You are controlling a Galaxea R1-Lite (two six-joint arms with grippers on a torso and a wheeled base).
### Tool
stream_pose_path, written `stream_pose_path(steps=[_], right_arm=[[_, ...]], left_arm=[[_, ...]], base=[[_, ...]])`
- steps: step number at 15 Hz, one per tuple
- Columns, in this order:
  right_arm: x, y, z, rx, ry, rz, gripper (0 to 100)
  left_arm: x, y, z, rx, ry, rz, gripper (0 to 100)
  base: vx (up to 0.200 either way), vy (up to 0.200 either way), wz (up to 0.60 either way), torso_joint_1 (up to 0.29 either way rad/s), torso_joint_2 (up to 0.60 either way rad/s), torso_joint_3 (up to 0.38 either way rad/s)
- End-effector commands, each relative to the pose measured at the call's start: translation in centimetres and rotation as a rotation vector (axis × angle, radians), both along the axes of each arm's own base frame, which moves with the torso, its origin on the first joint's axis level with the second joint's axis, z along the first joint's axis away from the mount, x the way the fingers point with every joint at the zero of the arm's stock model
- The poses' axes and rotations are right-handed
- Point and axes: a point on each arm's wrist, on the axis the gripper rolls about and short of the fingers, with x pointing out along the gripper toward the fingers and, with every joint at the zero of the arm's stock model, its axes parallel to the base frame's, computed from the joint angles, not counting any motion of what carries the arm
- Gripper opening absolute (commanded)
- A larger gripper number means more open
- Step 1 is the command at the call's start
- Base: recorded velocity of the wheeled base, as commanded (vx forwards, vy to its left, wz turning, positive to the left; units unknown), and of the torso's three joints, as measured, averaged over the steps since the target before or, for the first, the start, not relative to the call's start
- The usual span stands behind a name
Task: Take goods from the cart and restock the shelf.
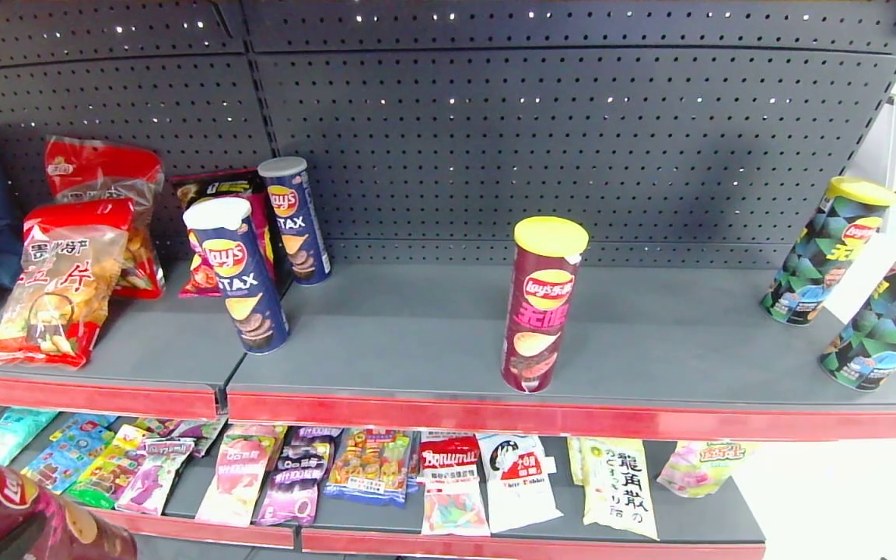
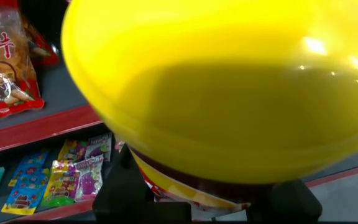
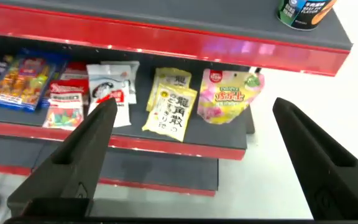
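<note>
The restocking looks partway done. One maroon can point(image 1: 539, 303) already stands upright near the front edge of the top shelf point(image 1: 417, 334), about the middle of the head view, with room on the board toward 9 and 3 o'clock. A second maroon can point(image 1: 12, 505) lies low at 7 o'clock in that view, not yet on the shelf and clamped in the left gripper point(image 2: 204, 190). By my reading it has still to be lifted and stood beside its twin. Two blue cans point(image 1: 238, 272) stand at 10 o'clock next to snack bags point(image 1: 59, 288), and two green cans point(image 1: 829, 249) stand at 3 o'clock. The left wrist view adds the held can's yellow lid close up, with dark fingers point(image 2: 123, 186) set against either side of its body. The right wrist view adds the right gripper point(image 3: 192, 106), spread wide and holding nothing, facing sweet packets point(image 3: 169, 106) on the lower shelf point(image 3: 197, 149).
</note>
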Motion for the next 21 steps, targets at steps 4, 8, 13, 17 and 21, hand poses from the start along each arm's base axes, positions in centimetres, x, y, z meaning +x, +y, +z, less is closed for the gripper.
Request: stream_pose_path(steps=[4, 8, 13, 17, 21], right_arm=[[-3.3, 0.0, -1.5, 0.115, -0.223, -0.018, 100], [-2.9, 0.0, -2.2, 0.109, -0.24, -0.016, 100], [-2.9, 0.0, -2.2, 0.107, -0.24, -0.013, 100], [-2.9, 0.0, -2.2, 0.108, -0.239, -0.013, 100], [-2.9, 0.0, -2.2, 0.108, -0.239, -0.013, 100]], left_arm=[[0.1, -0.1, 0.0, -0.006, 0.007, -0.037, 0], [0.1, -0.1, 0.3, -0.016, -0.003, -0.059, 0], [0.7, -0.2, 0.1, -0.024, 0.038, -0.086, 0], [2.7, -0.1, 1.3, -0.029, 0.069, -0.105, 0], [4.5, 0.0, 2.9, -0.034, 0.069, -0.128, 0]], base=[[0.0, 0.0, 0.0, 0.0, 0.0, 0.0], [0.0, 0.0, 0.0, 0.0, 0.0, 0.0], [0.0, 0.0, 0.0, 0.0, 0.0, 0.0], [0.0, 0.0, 0.0, 0.0, 0.0, 0.0], [0.0, 0.0, -0.3, -0.001, 0.0, 0.001]])
